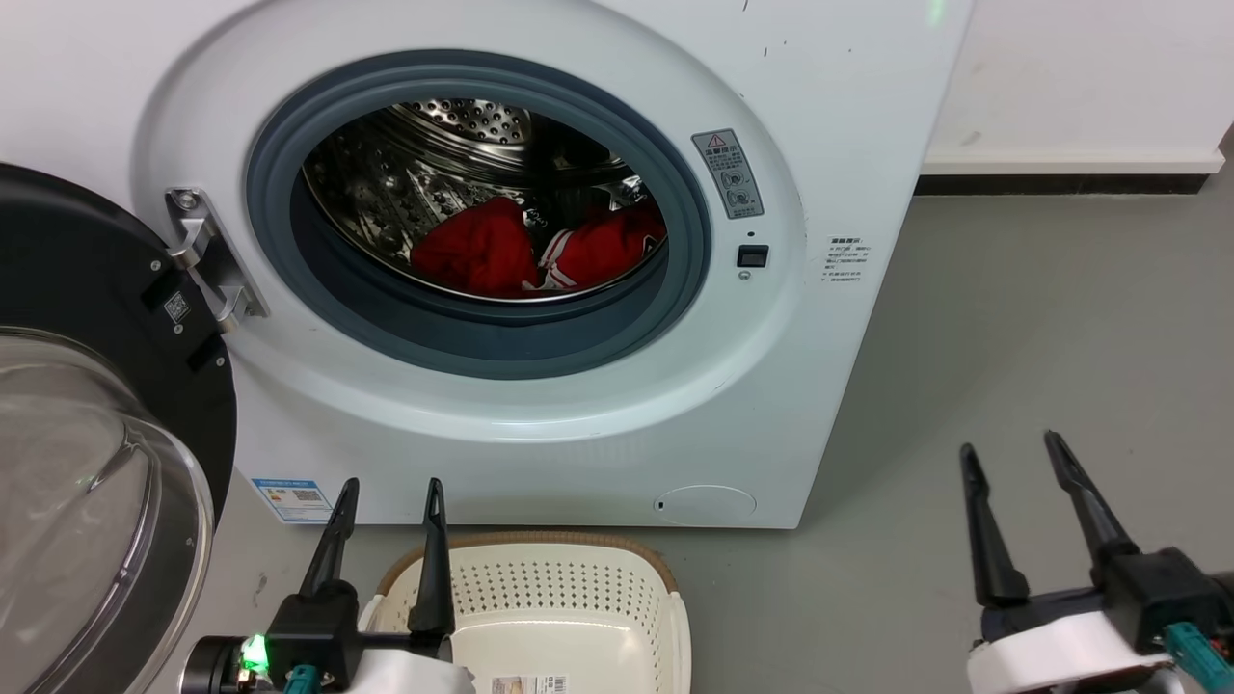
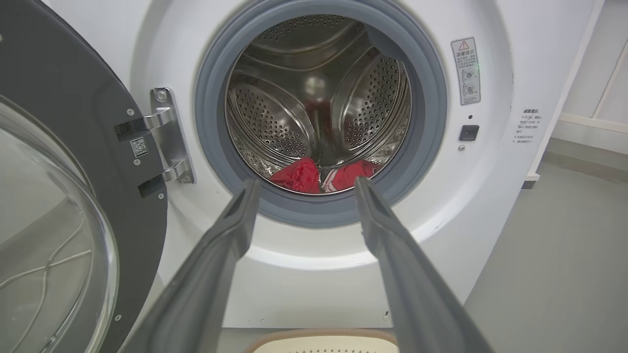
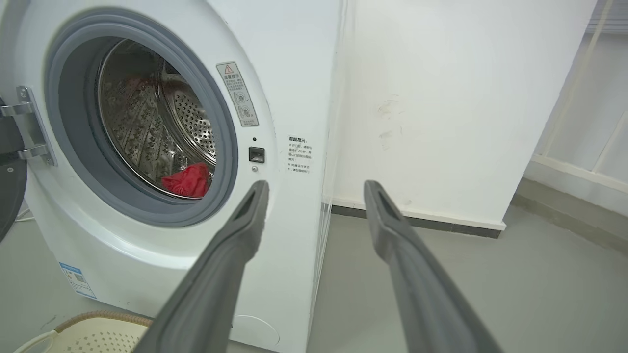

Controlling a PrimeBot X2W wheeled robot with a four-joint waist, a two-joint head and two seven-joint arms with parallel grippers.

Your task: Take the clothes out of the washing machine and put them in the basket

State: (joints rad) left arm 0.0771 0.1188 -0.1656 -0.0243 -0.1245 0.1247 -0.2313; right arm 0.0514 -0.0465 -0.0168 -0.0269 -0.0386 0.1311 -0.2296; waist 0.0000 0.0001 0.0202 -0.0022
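Both the left gripper [image 1: 391, 487] and right gripper [image 1: 1010, 445] have jaws spread and empty, short of the washing machine [image 1: 598, 424]. The laundry basket [image 1: 540, 590] stands on the floor [image 1: 1012, 328] under the left gripper. The plain red garment [image 1: 477, 255] and the striped-trim garment [image 1: 603, 251] lie side by side low in the drum [image 1: 453, 125], glass door [image 1: 77, 289] open. The reach looks not yet begun; next, an arm must pass the grey seal [image 1: 501, 339] and pinch cloth

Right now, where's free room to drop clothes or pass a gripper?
Free: the basket interior, in front of the washing machine; the porthole above the clothes; grey floor between machine and right gripper. Crowded: left side, where the open door flanks the left gripper.
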